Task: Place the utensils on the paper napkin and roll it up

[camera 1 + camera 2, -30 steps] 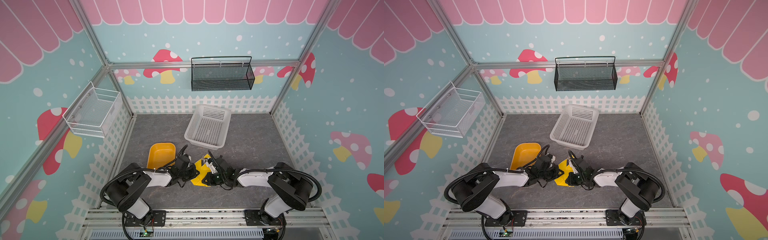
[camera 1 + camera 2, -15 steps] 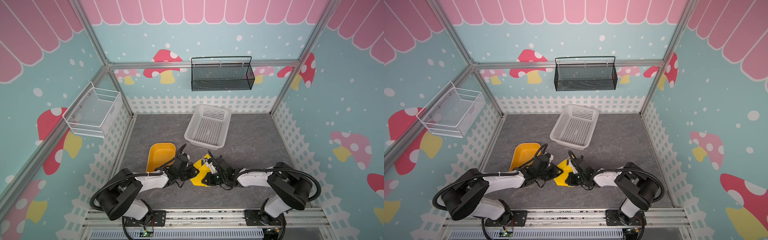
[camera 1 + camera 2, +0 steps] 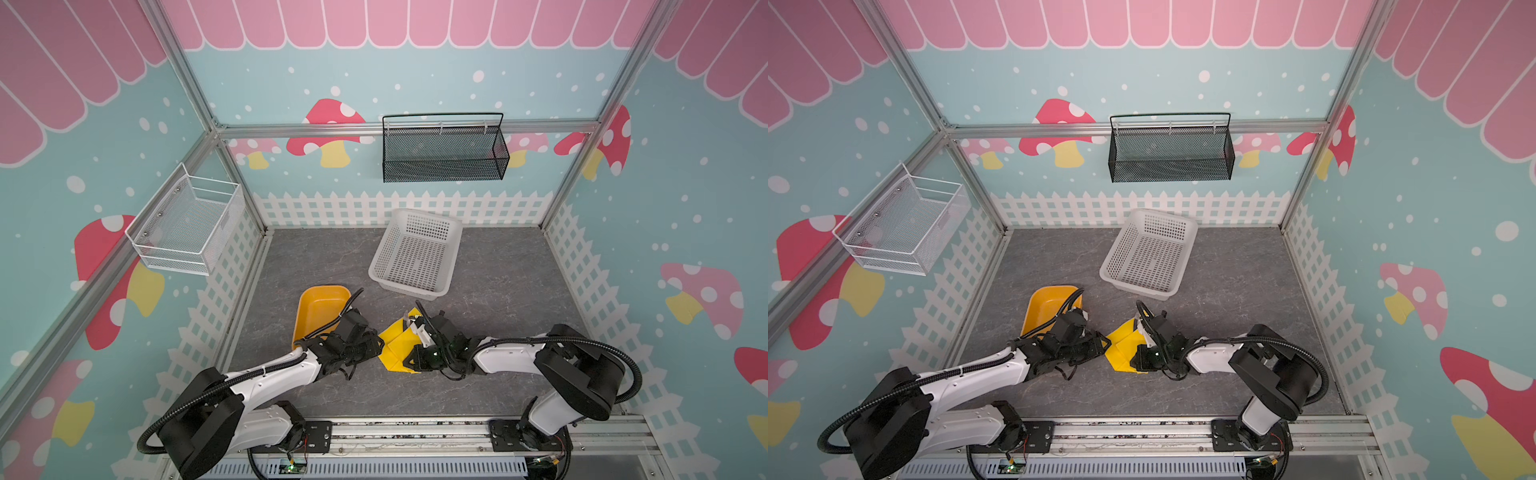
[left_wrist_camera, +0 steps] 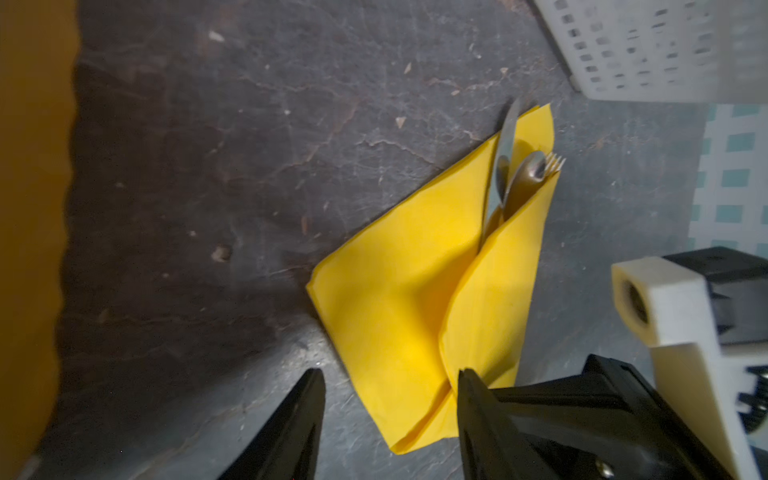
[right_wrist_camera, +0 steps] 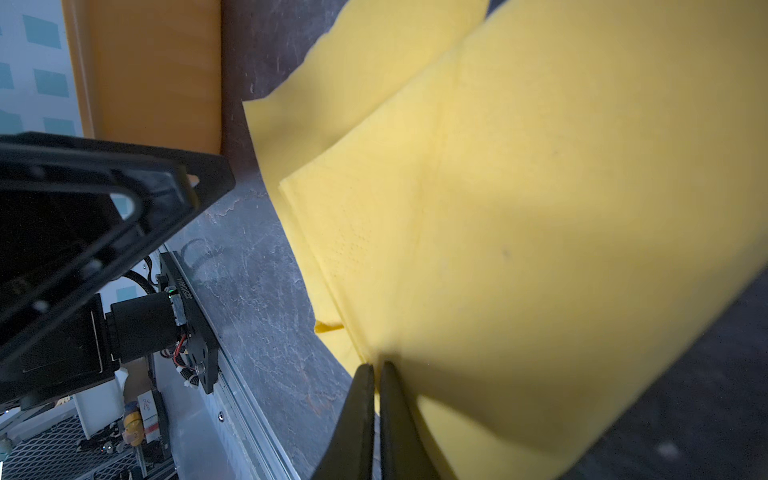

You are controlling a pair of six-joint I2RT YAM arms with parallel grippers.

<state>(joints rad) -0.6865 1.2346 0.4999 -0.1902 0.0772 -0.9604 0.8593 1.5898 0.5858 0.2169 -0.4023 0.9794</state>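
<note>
Just ahead of the spread-jawed left gripper (image 4: 389, 374), the paper napkin (image 4: 395, 316) corner wants a gentle pinch while the right gripper (image 5: 376, 368), clamped on its fold, holds the utensils (image 4: 515, 174) wrapped.

Wht plastic basket (image 3: 415, 257) mid-table, orange tray (image 3: 318, 307) nearby, blk mesh rack (image 3: 444, 166) on wall

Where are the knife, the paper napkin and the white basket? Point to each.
knife (image 4: 506, 145), left wrist view, on its blade.
paper napkin (image 4: 395, 299), left wrist view, on its flat lower layer.
white basket (image 3: 385, 252), a top view, on its side wall.
</note>
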